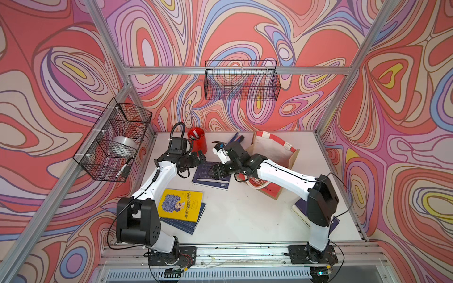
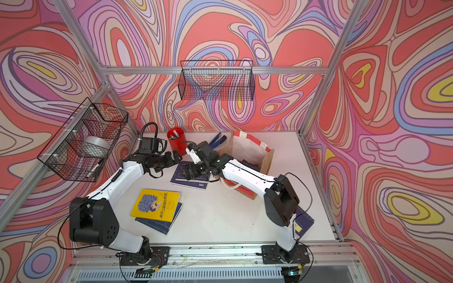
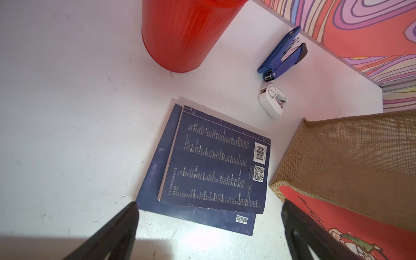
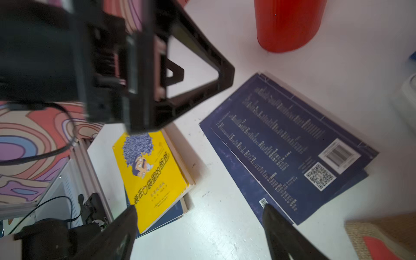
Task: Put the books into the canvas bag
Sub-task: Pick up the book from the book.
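While both arms lean in over the middle of the table [image 1: 245, 220], you can log its contents as follows.

- left gripper [image 1: 199, 157]: jaws spread wide and empty, above the corner of the navy stack nearest the red pen cup [image 1: 197, 142].
- right gripper [image 1: 217, 172]: jaws also well apart, holding nothing, over the stack's side toward the bag. It does not touch the cover.
- navy stack [image 3: 213, 162]: two navy books, back covers up, the upper one skewed on the lower. They lie flat on the table between pen cup and bag.
- yellow book [image 1: 181, 204]: cartoon cover up, resting on a third navy book [image 1: 188, 226] near the left arm's base.
- fourth navy book [image 2: 304, 219]: at the table's right edge, partly hidden by the right arm.
- canvas bag [image 1: 270, 150]: just beside the navy stack, mouth open, white lining showing, red-and-white handle at its far rim. A dark blue shape [image 2: 248, 163] lies inside; you cannot tell what it is.
- also present: a blue stapler [image 3: 283, 54] and a small white device [image 3: 272, 103], behind the stack near the back wall.
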Controlling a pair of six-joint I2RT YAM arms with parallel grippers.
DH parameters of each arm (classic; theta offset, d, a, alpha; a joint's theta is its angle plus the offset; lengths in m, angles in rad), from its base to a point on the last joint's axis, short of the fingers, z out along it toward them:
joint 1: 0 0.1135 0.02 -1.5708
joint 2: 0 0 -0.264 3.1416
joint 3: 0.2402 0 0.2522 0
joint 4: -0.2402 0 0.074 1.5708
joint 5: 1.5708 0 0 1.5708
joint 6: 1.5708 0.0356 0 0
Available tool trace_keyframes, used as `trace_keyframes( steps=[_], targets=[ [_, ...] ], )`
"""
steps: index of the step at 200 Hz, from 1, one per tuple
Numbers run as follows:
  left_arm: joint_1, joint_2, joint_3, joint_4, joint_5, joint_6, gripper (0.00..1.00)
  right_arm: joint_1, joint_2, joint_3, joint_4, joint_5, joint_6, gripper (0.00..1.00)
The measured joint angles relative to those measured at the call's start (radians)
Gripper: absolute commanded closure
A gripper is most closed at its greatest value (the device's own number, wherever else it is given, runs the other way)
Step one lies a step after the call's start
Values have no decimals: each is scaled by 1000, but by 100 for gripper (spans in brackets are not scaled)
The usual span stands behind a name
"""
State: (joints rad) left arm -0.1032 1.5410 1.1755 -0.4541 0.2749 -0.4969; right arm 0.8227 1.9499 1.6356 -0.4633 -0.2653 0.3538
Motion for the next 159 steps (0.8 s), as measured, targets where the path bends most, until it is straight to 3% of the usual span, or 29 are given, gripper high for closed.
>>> trace_keyframes(
  steps=[37, 82, 159],
  targets=[
    [5, 96, -34, 115, 73, -60, 0, -4, 122, -5, -8, 79, 89, 7],
    [5, 175, -68, 209, 111, -100, 0, -8, 125, -64, 23, 180, 163, 7],
    [5, 211, -102, 262, 126, -111, 0, -59, 126, -134, 100, 208, 201, 8]
  ],
)
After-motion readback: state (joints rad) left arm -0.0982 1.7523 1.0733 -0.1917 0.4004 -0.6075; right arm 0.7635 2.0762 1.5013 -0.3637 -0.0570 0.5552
